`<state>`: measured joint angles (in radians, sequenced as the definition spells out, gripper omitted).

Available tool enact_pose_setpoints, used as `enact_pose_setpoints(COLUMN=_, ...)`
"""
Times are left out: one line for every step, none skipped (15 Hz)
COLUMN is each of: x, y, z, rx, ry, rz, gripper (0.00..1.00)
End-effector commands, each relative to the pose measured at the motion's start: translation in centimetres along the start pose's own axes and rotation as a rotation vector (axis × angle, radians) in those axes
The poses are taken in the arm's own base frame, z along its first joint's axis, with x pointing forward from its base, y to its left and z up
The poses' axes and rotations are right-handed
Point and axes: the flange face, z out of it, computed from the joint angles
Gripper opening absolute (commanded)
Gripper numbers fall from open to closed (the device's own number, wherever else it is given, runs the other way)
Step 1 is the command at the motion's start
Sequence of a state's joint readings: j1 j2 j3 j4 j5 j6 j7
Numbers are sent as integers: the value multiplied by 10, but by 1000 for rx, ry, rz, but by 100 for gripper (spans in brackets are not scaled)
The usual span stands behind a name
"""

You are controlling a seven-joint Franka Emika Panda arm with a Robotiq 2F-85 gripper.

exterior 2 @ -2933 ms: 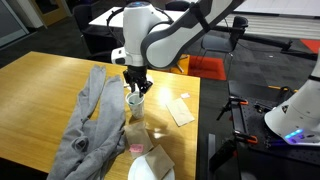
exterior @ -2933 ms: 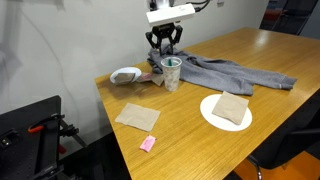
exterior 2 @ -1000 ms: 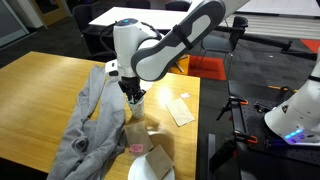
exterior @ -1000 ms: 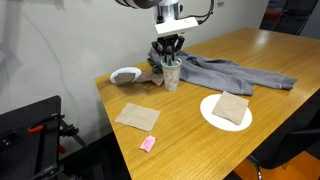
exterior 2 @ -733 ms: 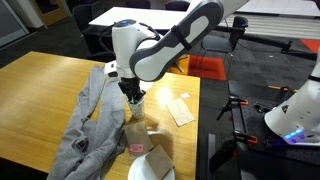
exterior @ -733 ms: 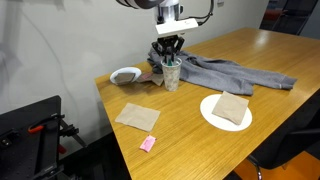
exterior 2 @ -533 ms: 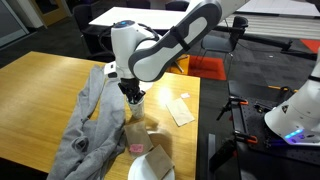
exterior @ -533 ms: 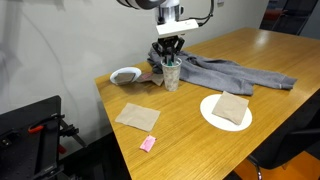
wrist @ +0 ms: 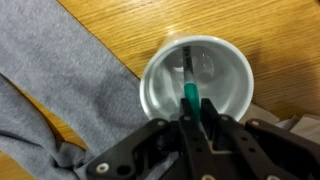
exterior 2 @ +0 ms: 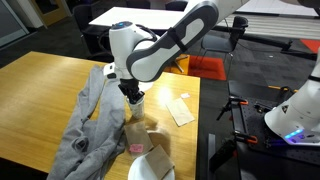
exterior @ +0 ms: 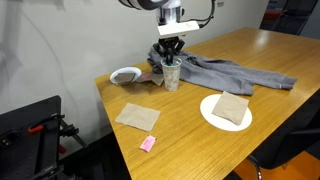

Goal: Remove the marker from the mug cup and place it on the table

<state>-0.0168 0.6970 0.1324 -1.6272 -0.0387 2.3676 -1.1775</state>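
The whitish-grey mug cup [exterior: 171, 76] stands upright on the wood-grain table [exterior: 190, 135], at the edge of a grey cloth; it also shows in an exterior view [exterior 2: 136, 103]. In the wrist view I look straight down into the cup [wrist: 160, 70], and the green marker [wrist: 190, 95] stands inside it with its top between my fingers. My gripper [wrist: 198, 112] sits directly over the cup mouth in both exterior views [exterior: 170, 58] [exterior 2: 133, 92], fingers close together and still closing on the marker's top.
A grey cloth [exterior: 225, 72] lies behind and beside the cup. A shallow white bowl [exterior: 126, 75] is next to the cup. A white plate [exterior: 209, 115] holds a brown napkin. Another brown napkin [exterior: 136, 117] and a pink block [exterior: 148, 143] lie nearer the front edge.
Since 2.9 s ago my gripper has come down onto the cup mouth. Over the last second my fingers close.
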Motion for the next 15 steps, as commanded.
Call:
enact_pose_setpoints(x=2, y=5, z=-2, rx=13, ry=-13, rz=-21, gripper=3)
enact_pose_setpoints(x=2, y=6, z=-2, rx=13, ry=-13, rz=-20, gripper=3)
enact_pose_setpoints(x=2, y=6, z=-3, rx=11, ry=-12, rz=-20, gripper=1)
enact_pose_setpoints(x=2, y=5, z=-3, rx=9, ry=-12, rz=-19, gripper=3)
enact_pose_setpoints(x=1, y=5, z=-5, rx=7, ry=-12, rz=-18, gripper=3)
enact_pose_setpoints(x=1, y=4, z=-6, rx=4, ry=-10, rz=-16, gripper=3)
enact_pose_setpoints(x=1, y=4, z=-8, rx=-1, ry=-8, rz=-17, gripper=3)
enact_pose_setpoints(x=0, y=3, z=-11, rx=-5, ry=-6, rz=-15, gripper=3)
enact_pose_setpoints(x=-1, y=2, z=-14, rx=-10, ry=-7, rz=-10, gripper=3)
enact_pose_setpoints(x=-2, y=1, z=-19, rx=-15, ry=-6, rz=-7, gripper=3)
enact_pose_setpoints(x=-3, y=1, z=-22, rx=-20, ry=-4, rz=-4, gripper=3)
enact_pose_setpoints(x=-3, y=1, z=-27, rx=-27, ry=-2, rz=-1, gripper=3)
enact_pose_setpoints(x=-4, y=1, z=-33, rx=-36, ry=1, rz=2, gripper=3)
enact_pose_setpoints(x=-4, y=1, z=-38, rx=-46, ry=2, rz=4, gripper=3)
enact_pose_setpoints(x=-5, y=1, z=-45, rx=-54, ry=6, rz=7, gripper=3)
